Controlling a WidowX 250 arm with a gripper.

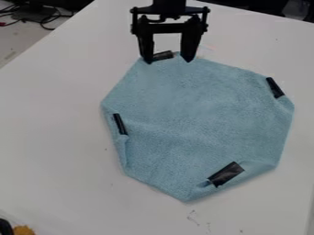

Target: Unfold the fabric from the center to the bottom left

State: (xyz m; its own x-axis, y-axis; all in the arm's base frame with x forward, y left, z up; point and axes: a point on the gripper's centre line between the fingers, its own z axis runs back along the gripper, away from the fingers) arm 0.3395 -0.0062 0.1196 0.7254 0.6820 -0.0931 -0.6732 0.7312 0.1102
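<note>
The gripper (167, 59) hangs at the top of the view, its two fingers spread apart over the top edge of the fabric. It stands open, and a black tape piece at the fabric's edge shows between the fingertips. The light blue fabric (196, 114) lies roughly octagonal on the table, its edges folded or creased in places. Black tape pieces mark its left edge (120, 124), its upper right edge (275, 87) and its lower right part (226, 174). Whether the fingertips touch the cloth, I cannot tell.
The white table (55, 151) surrounds the fabric. Dark cables (46, 18) lie beyond the table at the top left. A yellow-orange object (23, 230) and a black one are at the bottom left corner.
</note>
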